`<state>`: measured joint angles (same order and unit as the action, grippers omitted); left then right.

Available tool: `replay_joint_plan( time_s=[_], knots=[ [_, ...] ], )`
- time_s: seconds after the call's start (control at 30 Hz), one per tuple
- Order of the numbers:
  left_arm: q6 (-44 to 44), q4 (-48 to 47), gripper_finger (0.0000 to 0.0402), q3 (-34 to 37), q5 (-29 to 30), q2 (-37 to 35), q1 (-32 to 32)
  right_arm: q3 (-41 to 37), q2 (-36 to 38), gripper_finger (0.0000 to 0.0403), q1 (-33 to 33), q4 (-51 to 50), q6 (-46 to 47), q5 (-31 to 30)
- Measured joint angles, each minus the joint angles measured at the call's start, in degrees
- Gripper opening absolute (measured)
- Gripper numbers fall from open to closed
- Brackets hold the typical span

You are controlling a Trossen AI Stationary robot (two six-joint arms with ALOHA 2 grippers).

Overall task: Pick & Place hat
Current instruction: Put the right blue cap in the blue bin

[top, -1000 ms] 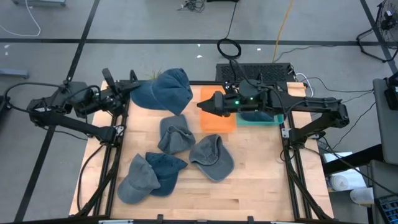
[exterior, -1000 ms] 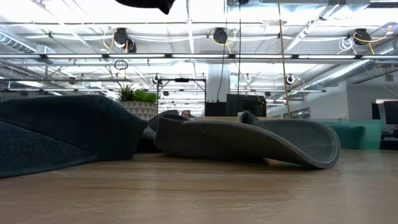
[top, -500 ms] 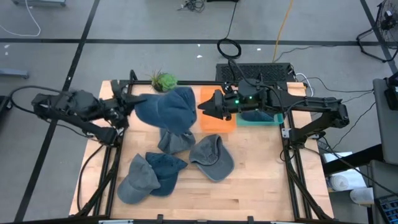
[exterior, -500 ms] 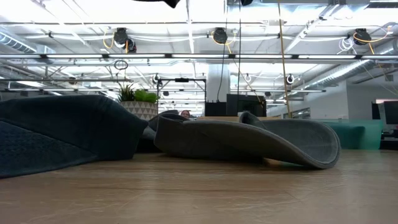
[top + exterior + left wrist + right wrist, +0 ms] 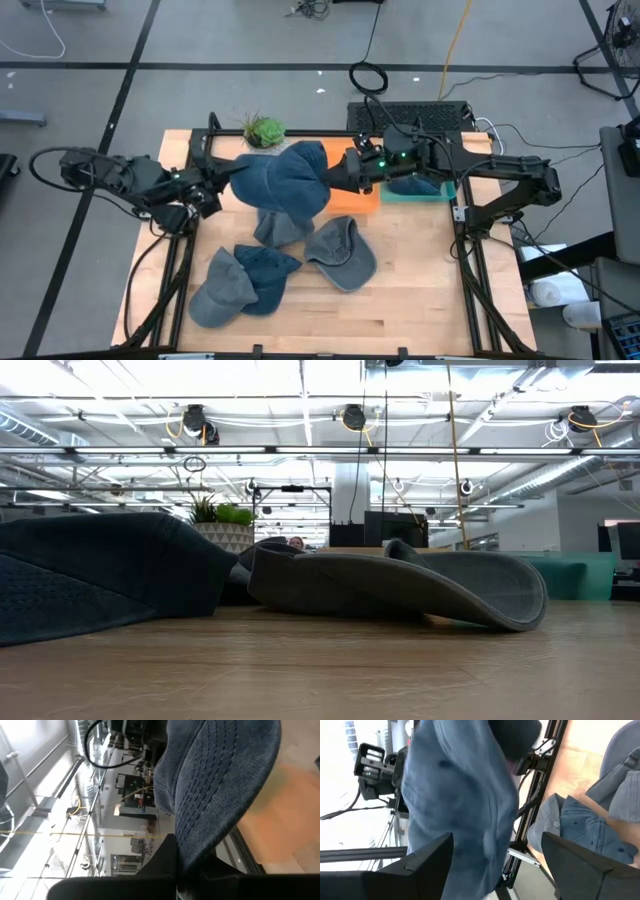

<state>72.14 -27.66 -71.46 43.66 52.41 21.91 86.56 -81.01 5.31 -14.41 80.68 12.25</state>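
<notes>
The wooden desk (image 5: 410, 290) fills the middle of the high view, with a dark arm reaching in from each side. Held above its far half is the largest thing on show, a dark blue denim hat (image 5: 283, 180), spread between the two arms and covering part of the orange bin (image 5: 362, 200) behind it. The left claw (image 5: 228, 180) is clamped shut on the hat's left edge; in the left wrist view the stitched brim (image 5: 220, 785) rises straight out of the closed dark fingers (image 5: 165, 865). The right claw (image 5: 335, 177) meets the hat from the other side, its fingers spread wide; in the right wrist view the denim hangs between the two dark fingers (image 5: 427, 865), but whether they touch the cloth cannot be told. Just right of the orange bin sits a teal bin (image 5: 415, 190) under the right arm. Nearer the front edge lie four more hats: a grey one (image 5: 281, 224) directly under the held hat, a grey cap (image 5: 341, 252) to its right, and a blue hat (image 5: 266, 276) overlapping a grey-blue one (image 5: 220, 290) at the front left. A small green plant (image 5: 264, 130) stands at the desk's far edge, just behind the held hat.
</notes>
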Motion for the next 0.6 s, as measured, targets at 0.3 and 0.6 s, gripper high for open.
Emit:
replay_joint_plan(
  time_s=[0.3,0.6],
  knots=[
    [-0.3,0.9,0.0008,0.0,2.0,0.4,1.2,0.0,0.0,0.0286,0.0,-0.3,-2.3,-0.3],
    [-0.6,2.0,0.0008,0.0,2.5,2.3,2.6,0.0,0.0,0.0279,0.0,2.6,-3.2,-1.7]
  ],
)
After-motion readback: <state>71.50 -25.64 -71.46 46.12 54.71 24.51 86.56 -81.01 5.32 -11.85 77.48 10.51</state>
